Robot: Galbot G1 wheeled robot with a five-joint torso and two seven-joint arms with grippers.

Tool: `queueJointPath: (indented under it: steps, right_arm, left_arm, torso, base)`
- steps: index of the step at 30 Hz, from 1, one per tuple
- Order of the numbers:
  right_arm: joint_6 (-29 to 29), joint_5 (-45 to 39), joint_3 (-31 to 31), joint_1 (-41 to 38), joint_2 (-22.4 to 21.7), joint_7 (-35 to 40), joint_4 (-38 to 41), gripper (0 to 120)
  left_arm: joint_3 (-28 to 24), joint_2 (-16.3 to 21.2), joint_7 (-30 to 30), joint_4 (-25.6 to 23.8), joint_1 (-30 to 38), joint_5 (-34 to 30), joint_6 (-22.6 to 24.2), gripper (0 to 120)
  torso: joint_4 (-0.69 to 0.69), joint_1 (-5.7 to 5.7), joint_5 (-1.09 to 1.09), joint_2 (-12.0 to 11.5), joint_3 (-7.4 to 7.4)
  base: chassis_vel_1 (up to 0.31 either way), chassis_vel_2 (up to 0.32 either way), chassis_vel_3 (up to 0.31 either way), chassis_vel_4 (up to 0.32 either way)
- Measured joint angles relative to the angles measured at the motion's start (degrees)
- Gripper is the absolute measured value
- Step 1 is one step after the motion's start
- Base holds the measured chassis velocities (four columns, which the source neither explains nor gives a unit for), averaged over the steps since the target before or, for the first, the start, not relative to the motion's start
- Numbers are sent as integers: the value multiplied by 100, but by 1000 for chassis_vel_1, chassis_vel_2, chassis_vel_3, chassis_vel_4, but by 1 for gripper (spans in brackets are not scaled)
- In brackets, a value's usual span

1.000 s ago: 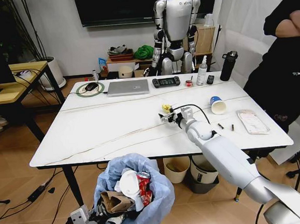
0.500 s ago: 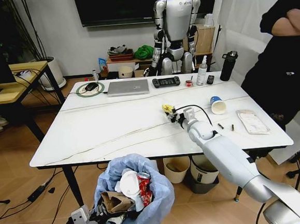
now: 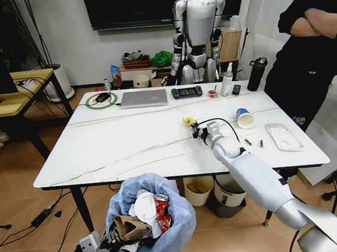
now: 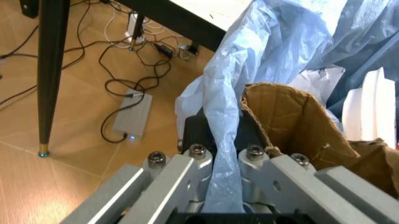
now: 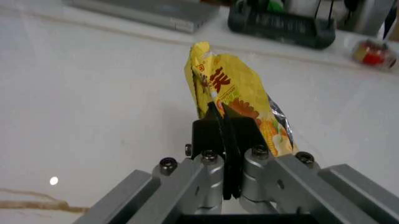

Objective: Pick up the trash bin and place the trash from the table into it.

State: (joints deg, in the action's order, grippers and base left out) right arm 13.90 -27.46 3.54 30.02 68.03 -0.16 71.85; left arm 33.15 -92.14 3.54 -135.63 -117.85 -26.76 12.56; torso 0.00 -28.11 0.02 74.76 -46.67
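The left gripper (image 4: 221,186) sits below the table's near edge, its fingers pressed together on a fold of the light-blue bag of the trash bin (image 3: 150,218). The bin hangs in front of the table (image 3: 129,146), just past its near edge, toward the near-left corner. Inside lie torn brown cardboard (image 4: 293,126), a white round lid (image 3: 146,208) and a red can (image 3: 162,203).

The right gripper (image 5: 225,140) is over the table top, roughly midway between the near and far edges and right of centre. Its fingers are clamped together on the lower end of a yellow wrapper (image 5: 234,100), which stands up from the pads.

Toward the right edge, a blue-white paper cup (image 3: 244,117) lies on its side, and a clear packet (image 3: 284,136) lies flat nearer the near-right corner.

Along the far edge stand a silver laptop (image 3: 143,98) and a black game controller (image 3: 186,92).
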Motion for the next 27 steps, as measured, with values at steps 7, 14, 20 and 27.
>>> queueJointPath:
  steps: [7, 14, 20, 27]
  right_arm:
    - [-69, -1545, -91, 394, -761, -55, 1920, 0]
    - [-465, -2293, 467, 1043, -1450, -561, 3869, 0]
    - [-650, -2434, 1013, 1626, -1934, -1279, 4929, 0]
    - [-694, -1437, 1451, 2054, -2255, -1626, 5142, 0]
  left_arm:
    - [18, 0, 7, -24, 4, -33, 16, 0]
    - [48, 0, 13, -30, 2, -44, 19, 0]
    - [65, 0, 16, -52, 28, -62, 31, 0]
    - [64, 0, 22, -61, 42, -96, 45, 0]
  torso:
    - [-2, 0, -1, 0, 0]
    - [-2, 1, -3, 1, 1]
    - [-1, 1, -2, 1, 1]
    - [-1, 1, -2, 1, 1]
  base:
    - [0, 0, 0, 0]
    - [0, 0, 0, 0]
    - [0, 0, 0, 0]
    - [0, 0, 0, 0]
